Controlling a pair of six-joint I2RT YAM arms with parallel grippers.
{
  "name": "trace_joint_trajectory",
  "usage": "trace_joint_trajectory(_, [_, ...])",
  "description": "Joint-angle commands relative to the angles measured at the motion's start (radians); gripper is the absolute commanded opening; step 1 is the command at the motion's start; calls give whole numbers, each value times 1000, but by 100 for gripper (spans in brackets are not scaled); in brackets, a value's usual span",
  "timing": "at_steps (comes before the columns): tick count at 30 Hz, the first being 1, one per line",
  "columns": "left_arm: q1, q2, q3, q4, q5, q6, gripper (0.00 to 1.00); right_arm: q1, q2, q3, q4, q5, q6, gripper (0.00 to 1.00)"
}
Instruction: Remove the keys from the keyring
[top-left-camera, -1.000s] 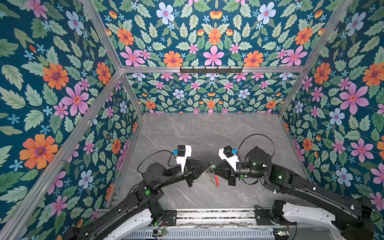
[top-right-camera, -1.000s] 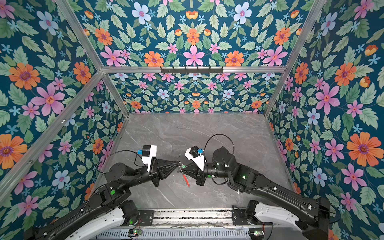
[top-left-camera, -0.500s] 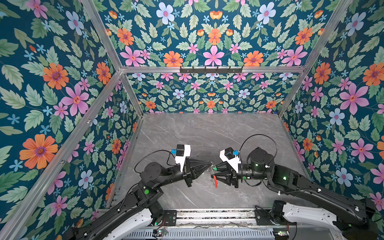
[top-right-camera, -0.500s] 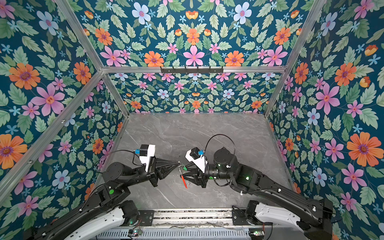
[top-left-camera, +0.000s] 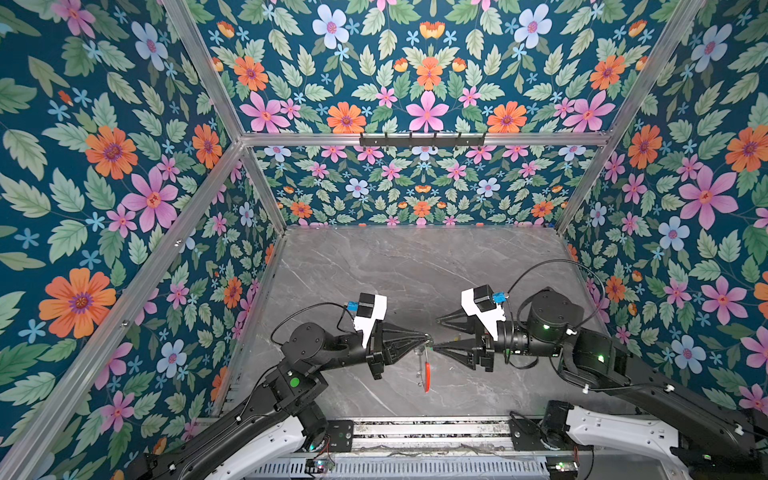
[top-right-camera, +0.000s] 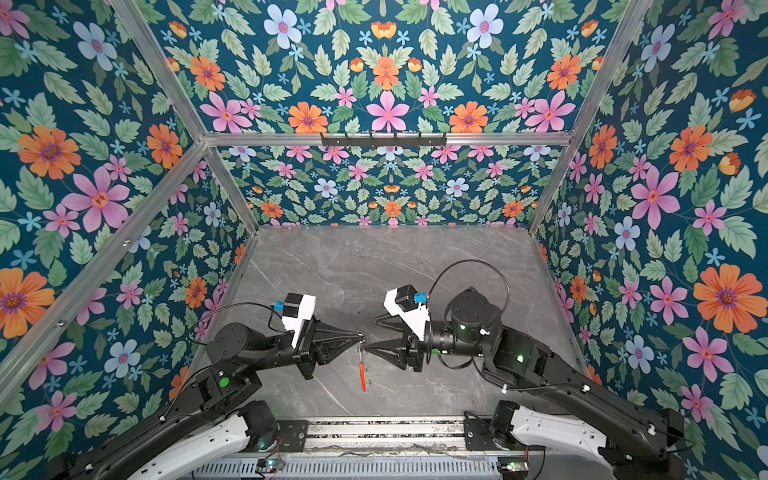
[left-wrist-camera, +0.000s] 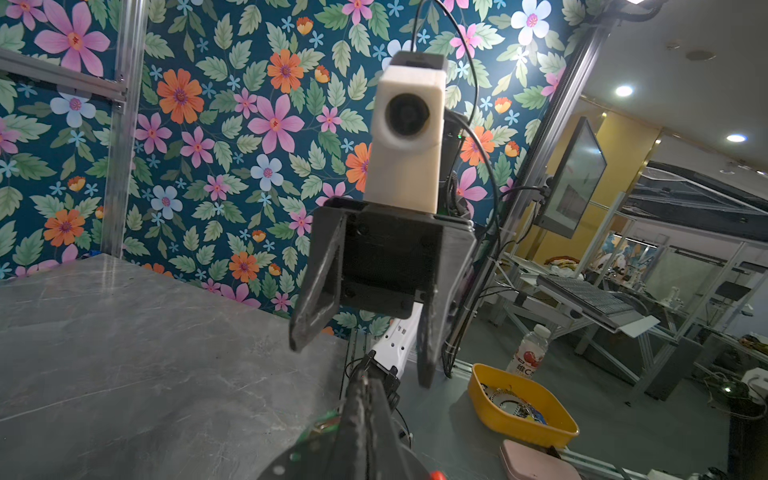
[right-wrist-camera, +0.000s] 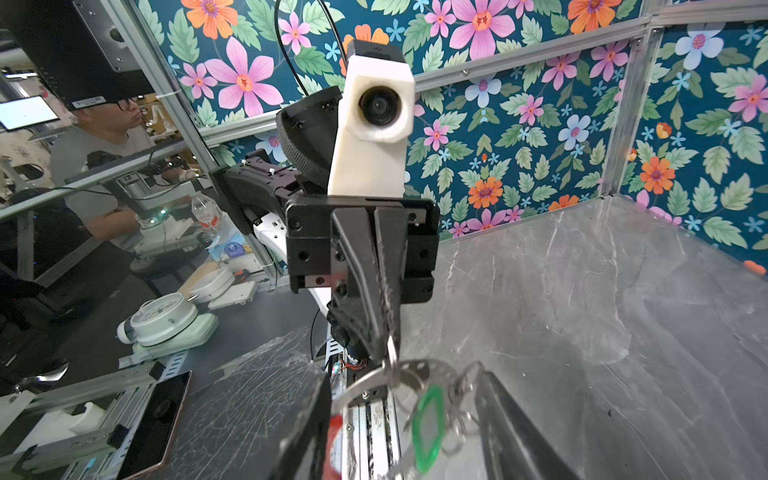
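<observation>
Above the front of the desk (top-left-camera: 395, 270), the left pincer (top-left-camera: 426, 337) is shut tight on the hanging keyring (top-left-camera: 425, 370), while the right pincer (top-left-camera: 435, 334) stands half open astride the green-tagged key (right-wrist-camera: 428, 428), which it likely must pinch and work off next.

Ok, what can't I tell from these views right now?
Top views: keyring hangs edge-on from the left hand; the keys are too small to pick out.
Right wrist view: green tag blurred near the lens; whether its key is on the ring is unclear.
Left wrist view: the left hand's own fingers hide the ring.
Brass key: seen nowhere.
</observation>
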Motion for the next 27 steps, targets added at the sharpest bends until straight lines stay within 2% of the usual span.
trace_joint_trajectory(1, [1,0,-5,69,26,-7,0,0,19,11,72,-55,35,52])
trace_joint_trajectory(8, [2,-16,-20,83,31,-10,0,-2,30,-29,99,-88,66,29])
trace_joint_trajectory(17, [1,-23,-27,88,30,-10,0,-15,38,-46,110,-115,84,13])
trace_joint_trajectory(20, [1,-30,-29,85,23,-7,0,-15,42,-47,108,-124,86,10])
trace_joint_trajectory(25, [1,-39,-31,82,12,-1,0,-17,36,-58,114,-120,95,13])
trace_joint_trajectory(27, [1,-37,-34,83,14,-3,0,-19,37,-59,115,-125,95,10])
